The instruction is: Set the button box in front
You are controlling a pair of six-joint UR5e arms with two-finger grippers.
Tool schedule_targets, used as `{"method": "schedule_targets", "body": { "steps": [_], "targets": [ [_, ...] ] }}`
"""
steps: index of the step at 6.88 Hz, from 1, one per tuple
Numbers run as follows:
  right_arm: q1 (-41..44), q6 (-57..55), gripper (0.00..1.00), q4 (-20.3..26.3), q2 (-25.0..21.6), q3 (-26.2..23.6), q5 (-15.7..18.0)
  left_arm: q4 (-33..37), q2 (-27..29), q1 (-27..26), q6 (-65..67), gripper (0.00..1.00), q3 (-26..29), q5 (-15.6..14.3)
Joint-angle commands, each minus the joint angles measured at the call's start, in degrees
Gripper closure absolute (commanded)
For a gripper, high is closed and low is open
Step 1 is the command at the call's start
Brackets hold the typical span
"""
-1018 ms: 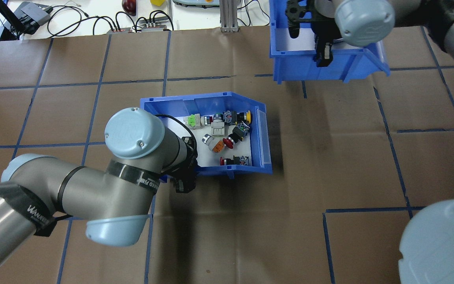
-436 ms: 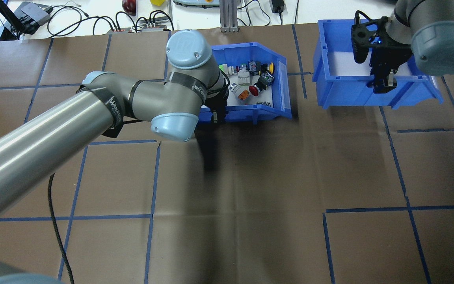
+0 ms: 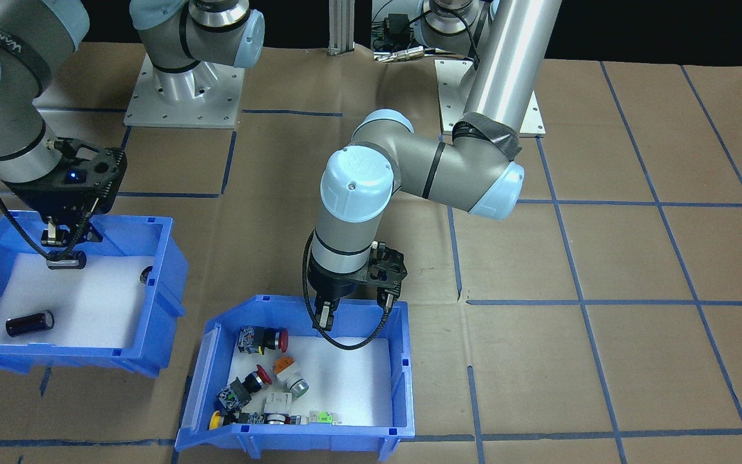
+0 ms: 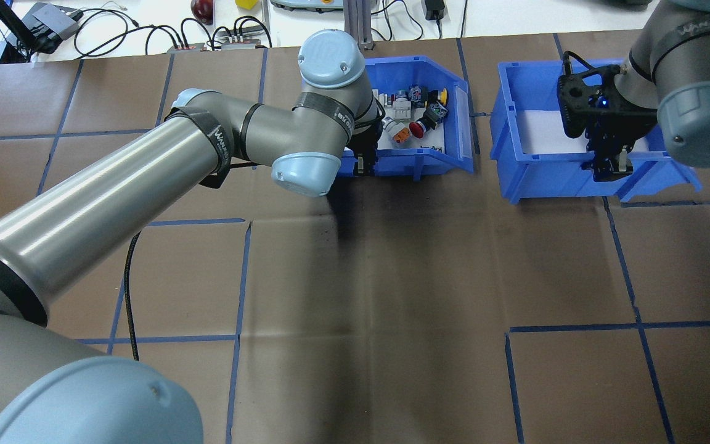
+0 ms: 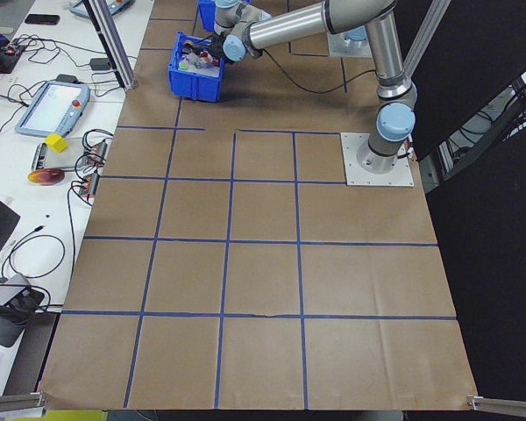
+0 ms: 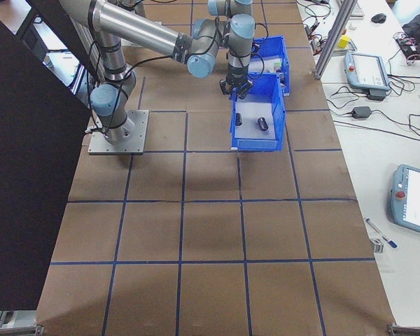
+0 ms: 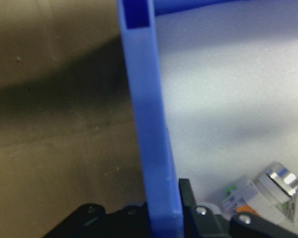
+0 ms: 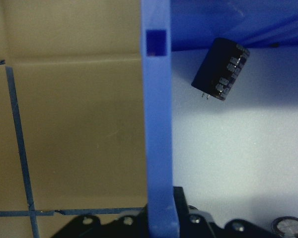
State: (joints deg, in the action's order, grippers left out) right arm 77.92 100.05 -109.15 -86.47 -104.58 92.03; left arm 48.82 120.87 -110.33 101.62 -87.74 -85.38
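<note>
Having travelled from mid-table a second ago to the far edge opposite the robot, near the cables: button box (image 4: 453,132), blue, white-lined, with red, yellow, orange and green push-buttons (image 3: 261,380) lying loose inside. Carried there by the left gripper (image 3: 353,308), clamped on the box's rear wall, one finger inside and one outside, as confirmed in the left wrist view by the wall (image 7: 148,148) running between the finger bases. Moved likewise since the earlier frames: second blue bin (image 4: 518,166), now lower in the overhead view and just beside the button box, apart from it by a narrow gap. Gripped in the same manner by the right gripper (image 3: 65,248), closed over its rear wall (image 8: 158,124), with a dark cylindrical part (image 8: 220,69) resting on the white liner within.

Left arm (image 4: 145,179): stretched diagonally across the brown papered table (image 4: 392,296), wrist bent down, fingers pointing vertically. Right arm (image 4: 681,68): entering from the upper right, wrist also turned downward over its bin.
</note>
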Motion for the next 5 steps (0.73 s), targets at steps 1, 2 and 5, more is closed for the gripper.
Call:
{"method": "schedule_targets", "body": {
  "steps": [1,2,5],
  "targets": [
    [-1.9,3.1,0.92,-1.9,-4.5,-5.3,0.0,2.8,-1.1,0.0,0.0,0.98,-0.2,0.0],
    [-2.1,3.5,0.92,-1.9,-6.3,-7.4,0.1,2.9,-1.1,0.0,-0.1,0.98,-0.7,-0.1],
    [-2.9,4.3,0.92,-1.9,-10.5,-12.3,0.3,4.9,-1.2,0.3,-0.6,0.97,-0.6,-0.2]
  ]
}}
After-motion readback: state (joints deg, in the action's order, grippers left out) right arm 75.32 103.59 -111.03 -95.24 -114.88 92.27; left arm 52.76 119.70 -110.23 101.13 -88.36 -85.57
